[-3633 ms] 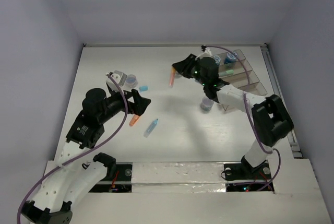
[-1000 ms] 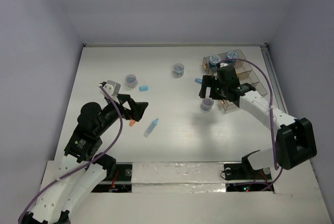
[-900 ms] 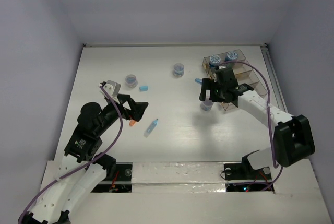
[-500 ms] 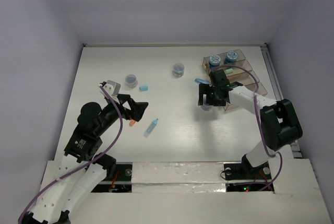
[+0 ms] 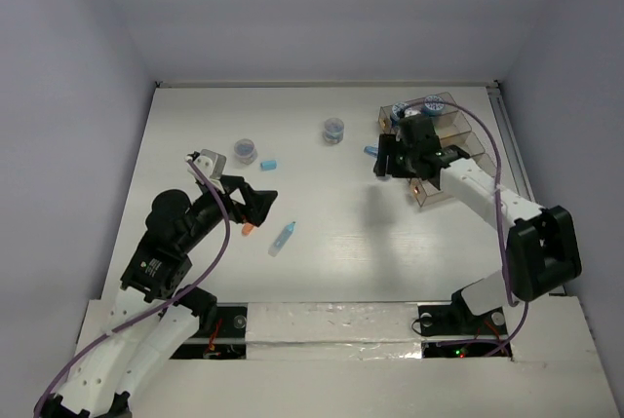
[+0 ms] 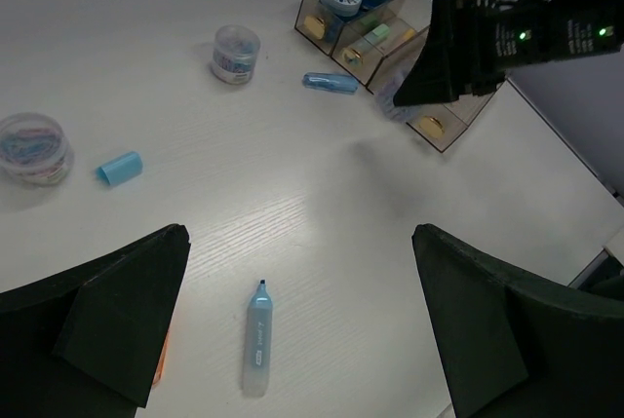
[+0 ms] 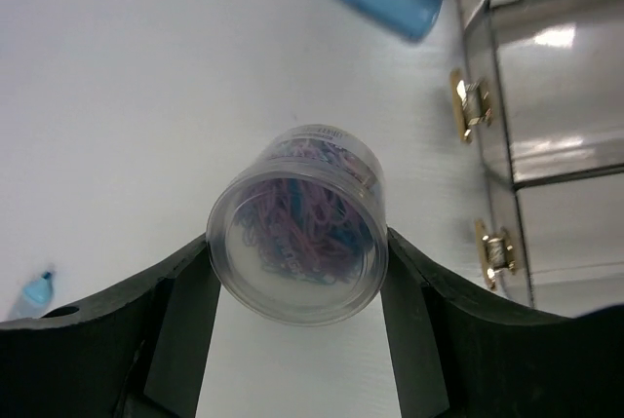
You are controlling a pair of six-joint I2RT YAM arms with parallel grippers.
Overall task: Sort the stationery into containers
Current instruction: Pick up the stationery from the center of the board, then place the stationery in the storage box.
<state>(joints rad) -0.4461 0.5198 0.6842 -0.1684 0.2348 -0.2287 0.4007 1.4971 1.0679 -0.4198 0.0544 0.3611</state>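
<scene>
1. Grip: the right pincer (image 7: 298, 267) is clamped across the clear jar (image 7: 297, 233) of paper clips, apparently lifted off the surface (image 7: 136, 96), near the containers (image 7: 556, 77).
2. Risk: the jar's round, smooth wall could slide out from between the fingers, or it could catch a bin rim and tip.
3. The left pincer (image 5: 265, 202) hangs spread wide and empty near the light-blue stick (image 6: 256, 340).

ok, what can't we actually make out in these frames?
jar: top view, hidden under the right pincer; the right wrist view shows it, the left one only part of it.
orange stick: left wrist view, mostly behind a finger of the left pincer.
containers: top view, nearer bins' contents partly covered by the right arm.
</scene>
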